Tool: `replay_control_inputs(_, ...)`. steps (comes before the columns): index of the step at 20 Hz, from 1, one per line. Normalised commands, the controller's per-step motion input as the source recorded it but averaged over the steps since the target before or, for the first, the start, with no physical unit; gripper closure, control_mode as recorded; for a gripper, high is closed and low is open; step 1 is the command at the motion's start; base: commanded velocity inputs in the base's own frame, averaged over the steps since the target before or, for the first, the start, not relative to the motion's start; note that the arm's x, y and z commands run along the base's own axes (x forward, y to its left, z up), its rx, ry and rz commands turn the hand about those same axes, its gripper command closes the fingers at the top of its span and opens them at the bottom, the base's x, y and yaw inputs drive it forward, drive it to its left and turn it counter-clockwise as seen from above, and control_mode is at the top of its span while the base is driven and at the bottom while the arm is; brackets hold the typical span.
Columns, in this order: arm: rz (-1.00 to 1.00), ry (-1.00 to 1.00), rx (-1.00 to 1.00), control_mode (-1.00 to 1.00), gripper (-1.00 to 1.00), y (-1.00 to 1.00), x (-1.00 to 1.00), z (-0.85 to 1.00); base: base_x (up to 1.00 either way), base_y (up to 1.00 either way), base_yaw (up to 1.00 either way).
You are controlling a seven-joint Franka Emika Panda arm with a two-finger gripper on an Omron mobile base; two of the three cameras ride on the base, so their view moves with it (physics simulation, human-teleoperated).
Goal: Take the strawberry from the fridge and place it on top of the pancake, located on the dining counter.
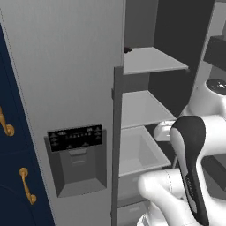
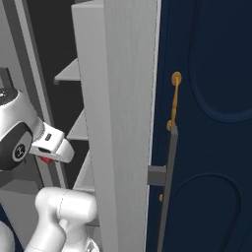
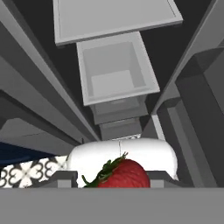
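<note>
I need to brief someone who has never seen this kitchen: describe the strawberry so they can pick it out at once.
Start at the tall grey fridge, its right compartment open on white shelves and a drawer. In the hand view, looking down past those shelves, the strawberry sits at the bottom between the two dark tips of the gripper. It is the one bright red thing, with a green leafy cap, among grey and white.

The fridge (image 1: 66, 66) interior lies open between its door edge (image 1: 117, 141) and shelves (image 1: 150, 59), with dark gaps above each.
</note>
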Motion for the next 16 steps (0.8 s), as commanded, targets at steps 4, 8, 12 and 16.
replay_control_inputs(4,0.00,0.00,0.02,-1.00,1.00,-0.01,0.00,-0.01,0.00,0.00,0.00)
replay_control_inputs(8,0.00,0.00,0.00,-1.00,1.00,0.00,0.00,0.00,0.00,0.00,0.00)
replay_control_inputs(12,0.00,-0.02,0.00,1.00,1.00,0.03,-0.21,-0.03,-0.48,0.00,-0.10)
replay_control_inputs(16,0.00,0.00,0.00,1.00,1.00,0.00,0.00,0.00,-1.00,0.16,-0.53)
